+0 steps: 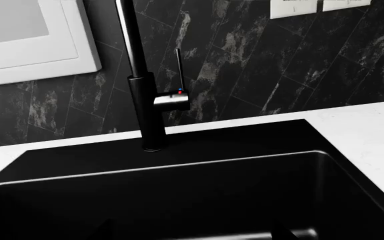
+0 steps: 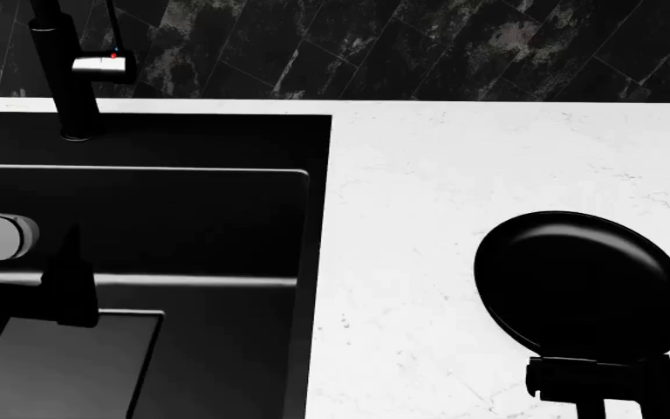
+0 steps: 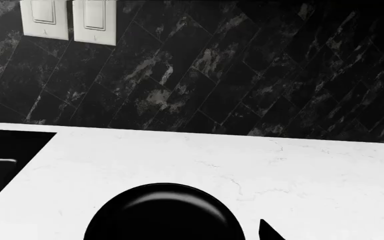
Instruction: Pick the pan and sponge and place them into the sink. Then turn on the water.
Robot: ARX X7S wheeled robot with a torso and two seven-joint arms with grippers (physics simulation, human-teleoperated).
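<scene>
One pan [image 2: 576, 284] sits on the white marbled counter [image 2: 428, 192], well to the right of the sink [image 2: 195, 201], its glossy black bowl upright and apart from the basin's edge. In the right wrist view the same pan [image 3: 165, 212] shows as a dark dome low in the picture, with the counter [image 3: 245, 165] bare behind it up to the wall. One sink is in view, a deep matte black basin with a stepped floor; the left wrist view looks into it [image 1: 178, 200] from above. No sponge can be made out in any of the three views.

One black faucet [image 2: 62, 70] stands on the rim behind the sink, with a single chrome lever body [image 2: 105, 64] marked by a red and blue dot (seen closer in the left wrist view, faucet [image 1: 145, 100]). Behind it runs a dark marbled tile backsplash [image 3: 245, 75], carrying two white wall switches [image 3: 68, 20] and a white window frame [image 1: 38, 45].

The left hand [image 2: 67, 292] hangs over the sink's inside, dark against the dark basin, so I cannot tell whether it is spread or pressed together. The right hand [image 2: 603, 384] sits at the pan's near edge, just beside or touching it; its fingers are too dark to tell how they stand.
</scene>
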